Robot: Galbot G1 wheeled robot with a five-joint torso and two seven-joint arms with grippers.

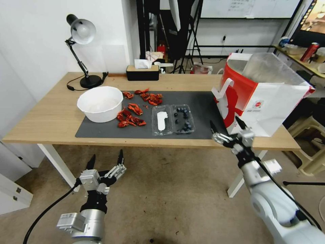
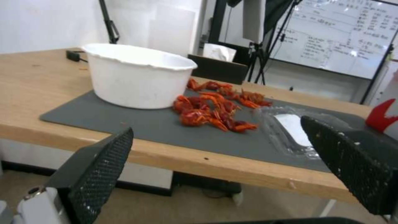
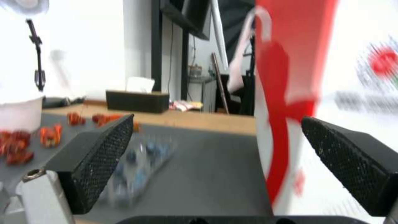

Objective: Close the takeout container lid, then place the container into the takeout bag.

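Right gripper (image 1: 226, 128), jaws apart, hangs at the table's near edge, lower right of centre; left gripper (image 1: 105, 161), also spread, sits lower left.

Head view: takeout container (image 1: 173, 119) lies open at centre, lid (image 1: 162, 120) left of the berries, nearer the right gripper; takeout bag (image 1: 262, 92) upper right. Left wrist view: lid (image 2: 292, 127) right of centre. Right wrist view: container (image 3: 139, 163) lower left, bag (image 3: 290, 93) close right.

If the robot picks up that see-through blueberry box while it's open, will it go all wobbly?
Probably. The takeout container looks like thin clear plastic lying open flat, so it would likely bend at the hinge. The lid side holds just a flat white piece, while the blueberries sit loose in the other half, so it may tip that way and they could roll out. Closing it first should stiffen it.
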